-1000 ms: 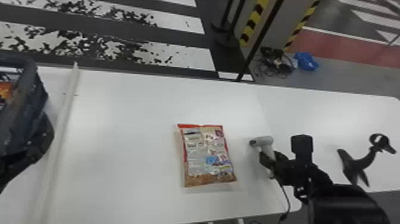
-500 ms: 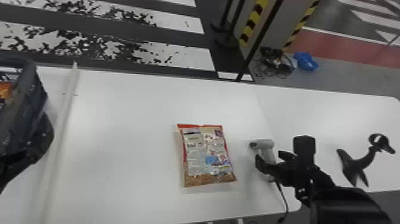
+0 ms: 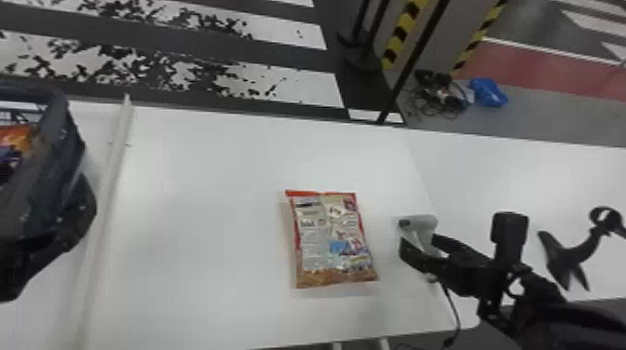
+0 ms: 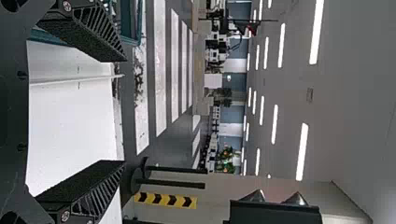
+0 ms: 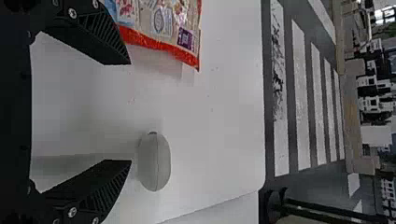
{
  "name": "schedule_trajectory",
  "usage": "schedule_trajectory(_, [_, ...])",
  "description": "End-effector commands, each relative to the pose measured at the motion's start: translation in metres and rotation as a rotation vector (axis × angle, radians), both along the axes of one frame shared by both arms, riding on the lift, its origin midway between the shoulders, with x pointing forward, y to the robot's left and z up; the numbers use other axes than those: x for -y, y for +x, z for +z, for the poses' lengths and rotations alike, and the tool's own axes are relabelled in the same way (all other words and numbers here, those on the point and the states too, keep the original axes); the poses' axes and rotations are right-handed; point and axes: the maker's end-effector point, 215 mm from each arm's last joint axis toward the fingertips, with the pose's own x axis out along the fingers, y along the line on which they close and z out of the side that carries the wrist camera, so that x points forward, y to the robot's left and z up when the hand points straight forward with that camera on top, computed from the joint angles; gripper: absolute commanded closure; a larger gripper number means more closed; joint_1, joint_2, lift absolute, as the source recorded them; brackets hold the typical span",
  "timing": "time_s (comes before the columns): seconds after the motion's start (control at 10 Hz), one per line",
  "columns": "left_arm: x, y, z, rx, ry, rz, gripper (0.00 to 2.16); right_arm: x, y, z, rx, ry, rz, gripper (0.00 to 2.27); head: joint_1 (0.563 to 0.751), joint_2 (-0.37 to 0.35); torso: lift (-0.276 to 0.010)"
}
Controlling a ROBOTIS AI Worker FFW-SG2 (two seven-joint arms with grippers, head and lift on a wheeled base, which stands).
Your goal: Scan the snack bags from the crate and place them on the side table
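1. Near the middle of the white, flat-topped worktop lies the red-edged, tan plastic snack bag, flat and covered in print, its lower end reddish-brown.
2. By the left edge of the head view stands the blue-grey plastic crate, with orange and dark purple packaging inside. A long, thin white strip runs along the worktop between crate and bag.
3. The left gripper is beside the crate; its fingers stand wide apart in the left wrist view, one near the crate, the other well away from it.
4. The right gripper is at the light grey handheld scanner – to the right of the bag – and its fingers are spread wide. In the head view they lie around the scanner's handle; in the right wrist view the scanner's rounded head is just beside one fingertip. Whether they touch, I cannot tell.
5. A thin dark cable trails from the scanner over the near edge.
6. Farther right, across a seam, a black curved object with a ring at one end and a forked foot rests on a white surface.
7. Beyond, on the floor, lie tangled dark cables and a blue bundle – the two close together.
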Motion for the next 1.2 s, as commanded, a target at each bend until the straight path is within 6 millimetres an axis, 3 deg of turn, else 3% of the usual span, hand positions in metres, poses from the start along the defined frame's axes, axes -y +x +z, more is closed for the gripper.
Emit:
schedule_trajectory(0.0, [0.0, 0.0, 0.0, 0.0, -0.002, 0.001, 0.1, -0.021, -0.003, -0.001, -0.012, 0.074, 0.04, 0.15, 0.695, -0.245, -0.094])
schedule_trajectory(0.5, [0.007, 0.003, 0.003, 0.006, -0.008, 0.02, 0.1, -0.073, -0.007, -0.026, -0.113, 0.187, 0.148, 0.16, 0.695, -0.163, -0.094])
schedule_trajectory(1.1, [0.009, 0.003, -0.001, -0.001, -0.011, 0.016, 0.1, -0.096, -0.013, -0.042, -0.188, 0.282, 0.198, 0.15, 0.695, -0.127, -0.094])
